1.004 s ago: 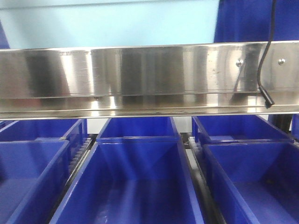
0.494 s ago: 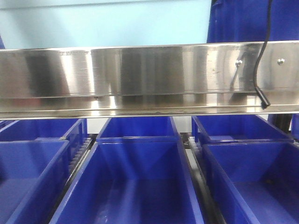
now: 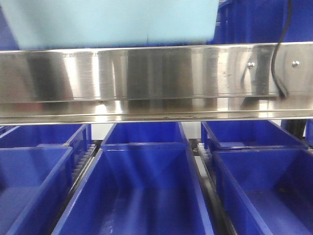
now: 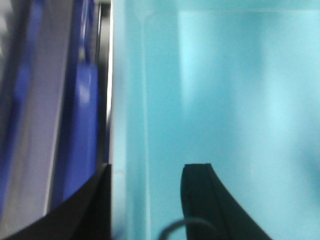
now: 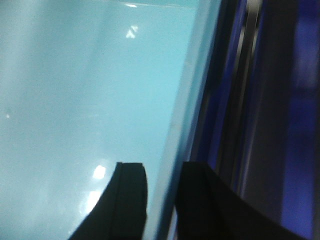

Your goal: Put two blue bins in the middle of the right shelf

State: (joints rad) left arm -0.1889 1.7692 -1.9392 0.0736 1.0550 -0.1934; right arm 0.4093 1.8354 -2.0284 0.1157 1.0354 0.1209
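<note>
Bin (image 3: 112,22), the pale blue one, hangs above the steel rail (image 3: 146,83), carried between your two arms, with dark bins (image 3: 142,186) on the level below. Watch its bottom edge: travel too low and it may catch the rail, and uneven arm motion could twist the walls out of the grip. Left gripper (image 4: 150,169) straddles the left wall, right gripper (image 5: 162,169) the right. Both are narrowly spread and seem to be pinching, though the left contact is blurred.
</note>
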